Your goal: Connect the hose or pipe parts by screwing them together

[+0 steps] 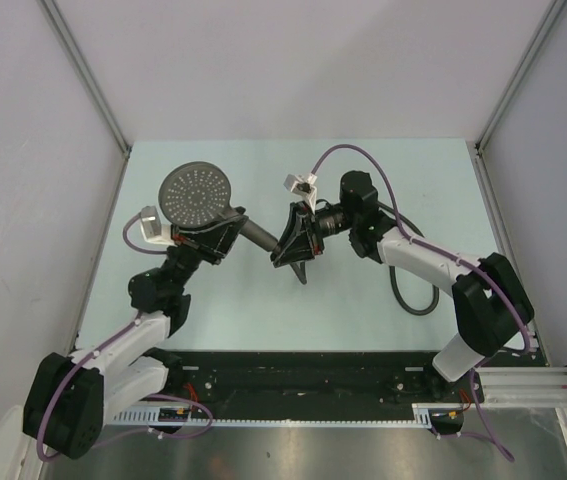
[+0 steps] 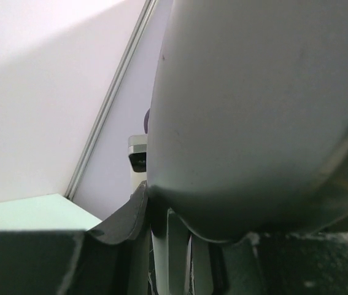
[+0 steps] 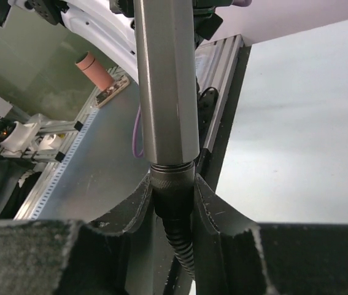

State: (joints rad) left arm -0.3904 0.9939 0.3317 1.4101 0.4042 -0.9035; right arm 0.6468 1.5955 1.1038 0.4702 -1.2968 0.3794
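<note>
My left pincer (image 1: 229, 229) is pressed together on the shower head (image 1: 195, 196), gripping it at the neck where the round dotted face meets the straight handle. Seen from above, the face sits at about ten o'clock from the middle of the table (image 1: 263, 320), dots turned up, and the handle runs off it toward four o'clock. In my left wrist view the grey back of the head (image 2: 253, 110) fills most of the right side, looming just over my fingers (image 2: 121, 224).

My right pincer (image 1: 285, 245) comes in from two o'clock and meets the free end of that handle near the table's centre. Up close, my two fingers (image 3: 138, 203) pinch the ribbed nut (image 3: 172, 183) at the end of the hose (image 3: 183, 246), one finger on each side. The nut sits right against the end of the handle (image 3: 164, 80), in line with it (how far the thread has taken I cannot tell).

The rest of the hose (image 1: 410, 300) curls in a loop on the table at about four o'clock, beside my right forearm.
</note>
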